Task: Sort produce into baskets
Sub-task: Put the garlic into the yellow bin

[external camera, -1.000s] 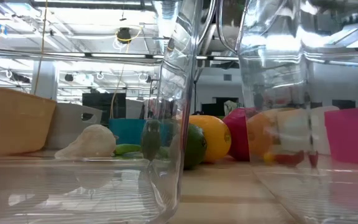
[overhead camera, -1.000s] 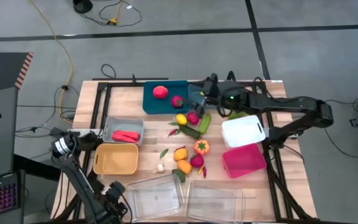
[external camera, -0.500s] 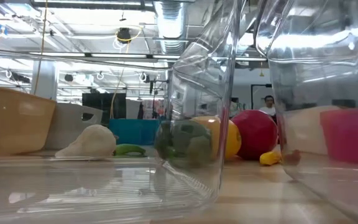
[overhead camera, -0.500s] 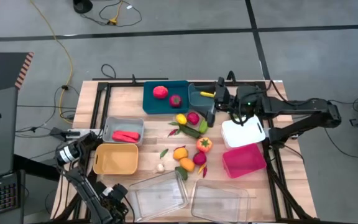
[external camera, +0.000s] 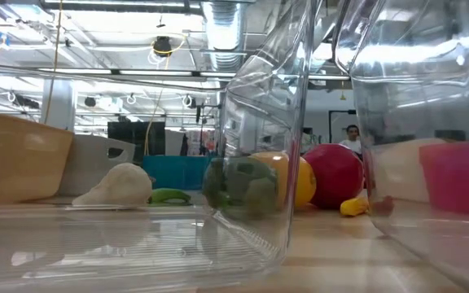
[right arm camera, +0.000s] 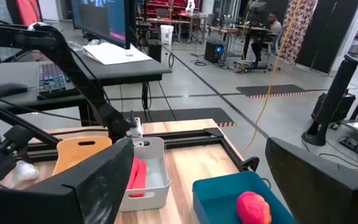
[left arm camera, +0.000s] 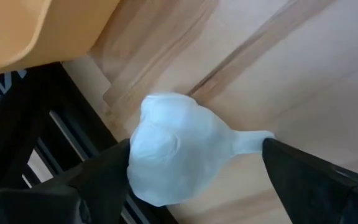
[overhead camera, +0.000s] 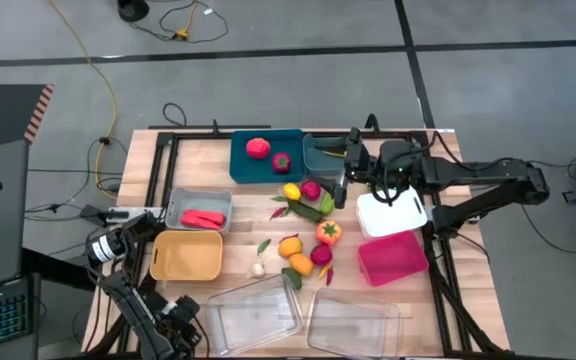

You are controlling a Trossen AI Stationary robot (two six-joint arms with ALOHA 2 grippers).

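Across the wooden table (overhead camera: 196, 172) we see the bins: a teal bin (overhead camera: 266, 157) holding a red fruit (overhead camera: 258, 148), a grey bin (overhead camera: 199, 209), a tan bin (overhead camera: 186, 256). Loose produce (overhead camera: 308, 225) lies mid-table. Our right gripper (overhead camera: 349, 160) hovers over the second teal bin (overhead camera: 322, 154), fingers spread and empty. Our left gripper (left arm camera: 194, 165), at the table's near left edge, is closing around a white garlic bulb (left arm camera: 173, 146).
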